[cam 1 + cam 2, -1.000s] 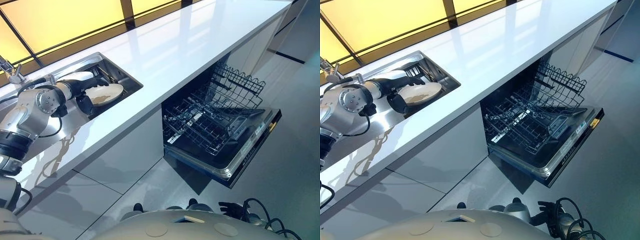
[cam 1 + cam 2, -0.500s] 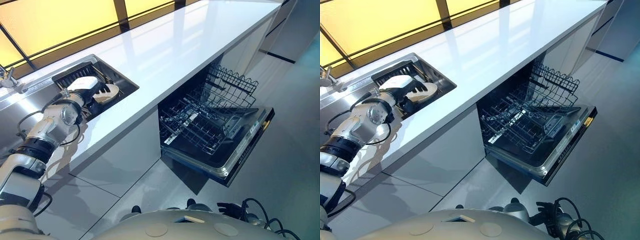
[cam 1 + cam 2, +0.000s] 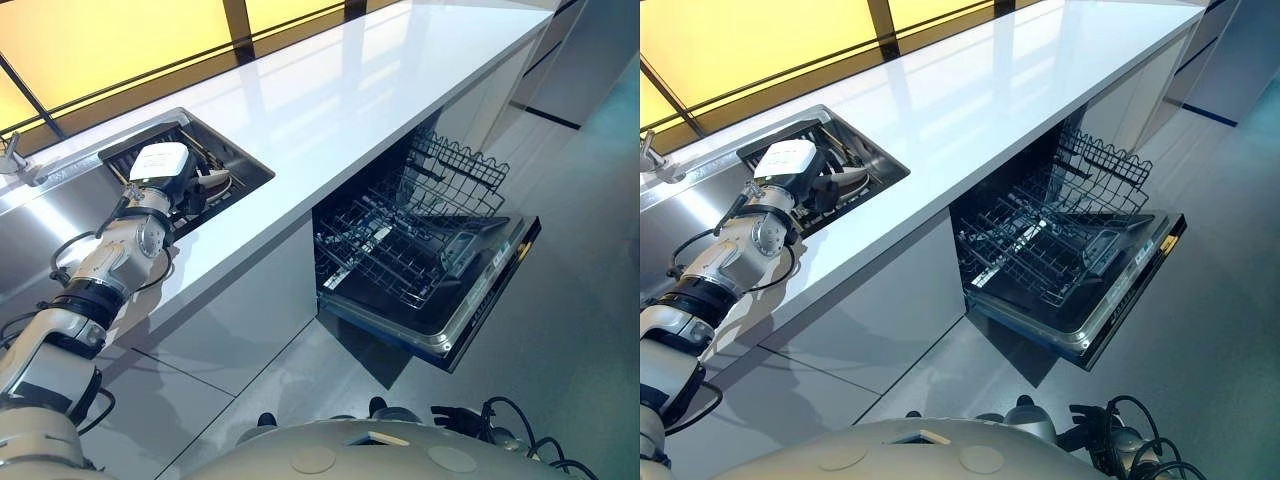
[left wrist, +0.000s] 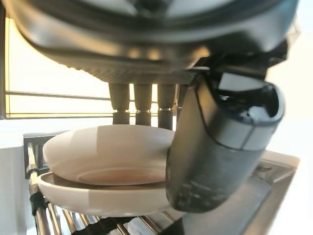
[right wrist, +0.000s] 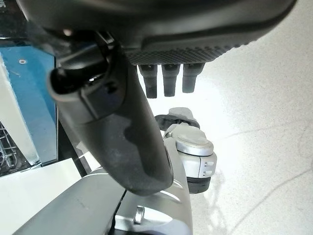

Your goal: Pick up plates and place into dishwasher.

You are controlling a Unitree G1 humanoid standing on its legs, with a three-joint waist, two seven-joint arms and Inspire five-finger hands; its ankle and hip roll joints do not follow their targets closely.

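Head views show the left hand [image 3: 195, 188] in the sink [image 3: 245, 158]; its wrist view shows thumb and fingers pinching the upper plate [image 4: 98, 147], lower plate [image 4: 98, 198] beneath. The right hand [image 5: 112, 132] hangs slack, empty.

Seen from head height, looking steeply down across countertop [image 3: 350, 90], sink [image 3: 232, 152] and open dishwasher [image 3: 470, 310]; same scene twice, a shade apart (stereo pair). Pressed close behind the left hand [image 4: 220, 142], facing plates [image 4: 93, 147] and window [image 4: 58, 78]. Equally close along the right hand [image 5: 117, 132], facing floor [image 5: 254, 98].
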